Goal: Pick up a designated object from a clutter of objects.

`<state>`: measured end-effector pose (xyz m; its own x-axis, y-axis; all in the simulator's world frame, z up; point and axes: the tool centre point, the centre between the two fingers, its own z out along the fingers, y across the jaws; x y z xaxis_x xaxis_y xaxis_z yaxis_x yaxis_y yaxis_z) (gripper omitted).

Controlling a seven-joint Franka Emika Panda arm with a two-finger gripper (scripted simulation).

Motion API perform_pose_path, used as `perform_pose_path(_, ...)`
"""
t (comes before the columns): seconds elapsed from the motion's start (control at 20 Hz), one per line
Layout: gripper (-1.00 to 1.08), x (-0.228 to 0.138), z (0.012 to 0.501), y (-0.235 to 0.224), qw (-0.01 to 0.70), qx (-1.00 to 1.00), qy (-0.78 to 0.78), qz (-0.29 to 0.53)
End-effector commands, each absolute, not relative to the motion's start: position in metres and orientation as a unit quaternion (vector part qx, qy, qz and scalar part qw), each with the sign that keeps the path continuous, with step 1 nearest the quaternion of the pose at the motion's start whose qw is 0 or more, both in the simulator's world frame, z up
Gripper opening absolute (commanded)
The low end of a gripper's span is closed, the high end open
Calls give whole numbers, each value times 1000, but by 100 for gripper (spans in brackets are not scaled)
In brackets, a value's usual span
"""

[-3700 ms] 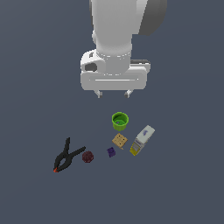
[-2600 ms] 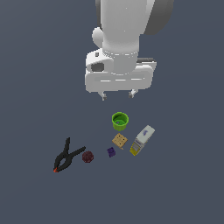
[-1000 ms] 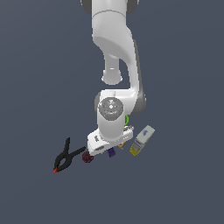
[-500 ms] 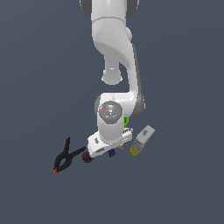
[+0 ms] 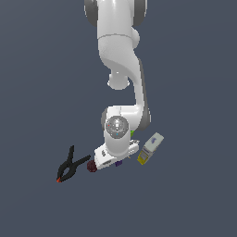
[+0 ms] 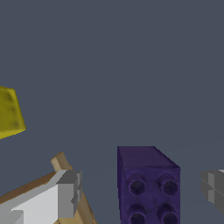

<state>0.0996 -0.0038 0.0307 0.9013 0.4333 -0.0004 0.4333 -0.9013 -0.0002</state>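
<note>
Purple block sits between the two grey fingertips in the wrist view, its studded holes facing the camera and clear floor showing on either side of it. One fingertip stands apart from the block on one side, the other peeks in at the opposite edge of that picture, also apart from it. So the fingers stand wide, straddling the block without touching it. The gripper is low over the dark floor.

In the exterior view only a sliver of the purple block shows beneath the white hand, near the middle of the clutter. The gripper itself is mostly covered there by the arm's wrist, so its fingers are hard to make out from that side.

A tan square block lies just behind the nearer fingertip in the wrist view, partly hidden by it; whether it touches the finger I cannot tell. A yellow corner of the white-and-yellow box shows farther off. In the exterior view that box lies to the right of the hand, tilted. The dark red ball rests just left of the hand, and the black spring clamp lies farther left, well apart from the block. A thin strip of the green cup shows behind the wrist.
</note>
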Motion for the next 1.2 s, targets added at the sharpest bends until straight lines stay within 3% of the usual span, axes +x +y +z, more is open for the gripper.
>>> perform_pose_path(0.0,100,100,23,-4,0,-975,-222,0)
perform_pose_path(0.15,100,101,22,-4,0,-975,-222,0)
perform_pose_path(0.2,-100,101,22,-4,0,-975,-222,0)
perform_pose_path(1.15,-100,99,47,-9,-1,-975,-222,-4)
